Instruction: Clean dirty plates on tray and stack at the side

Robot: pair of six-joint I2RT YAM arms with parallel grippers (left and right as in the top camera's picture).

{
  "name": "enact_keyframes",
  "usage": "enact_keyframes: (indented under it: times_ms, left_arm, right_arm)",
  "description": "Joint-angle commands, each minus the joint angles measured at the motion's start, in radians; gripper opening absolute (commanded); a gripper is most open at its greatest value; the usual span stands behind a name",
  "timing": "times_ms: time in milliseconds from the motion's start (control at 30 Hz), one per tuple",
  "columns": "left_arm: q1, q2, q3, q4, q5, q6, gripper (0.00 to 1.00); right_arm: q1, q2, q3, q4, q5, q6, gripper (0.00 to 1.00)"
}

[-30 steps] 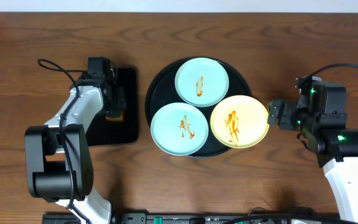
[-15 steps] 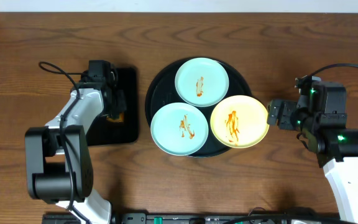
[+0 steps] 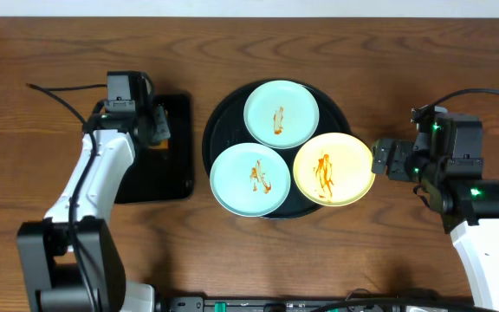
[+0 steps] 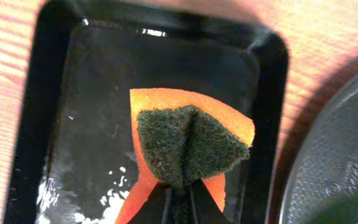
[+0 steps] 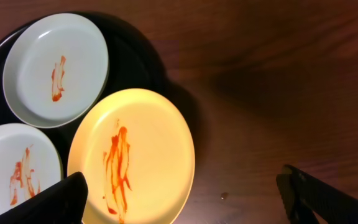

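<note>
Three sauce-smeared plates lie touching on the round black tray (image 3: 219, 121) at mid-counter: one mint-blue plate (image 3: 281, 113) on the far side, a second mint-blue plate (image 3: 249, 178) near left, and the yellow plate (image 3: 333, 168) near right, overhanging the tray's right rim. Just right of the yellow plate, the right gripper (image 3: 383, 159) hangs with its jaws spread wide and holding nothing. Left of the round tray, the left gripper (image 4: 179, 193) pinches an orange sponge (image 4: 188, 146) with a dark green scouring face over the small rectangular black tray (image 4: 98, 93) on the wooden counter (image 3: 42, 52).
</note>
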Motion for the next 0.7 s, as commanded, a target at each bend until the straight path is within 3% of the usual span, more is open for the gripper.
enact_keyframes:
  times_ms: [0,333,667]
  left_arm:
    - [0.004,0.060,-0.023,-0.004,0.006,-0.042,0.07]
    - [0.003,0.172,-0.023,-0.016,0.006,-0.042,0.08]
    - [0.003,0.085,0.000,-0.048,0.040,-0.041,0.07]
  right_arm:
    - [-0.006,-0.003,0.019,-0.002,-0.008,0.010,0.96]
    - [-0.006,0.002,0.019,-0.006,-0.008,0.006,0.98]
    - [-0.005,0.042,0.019,-0.036,-0.008,-0.027,0.99]
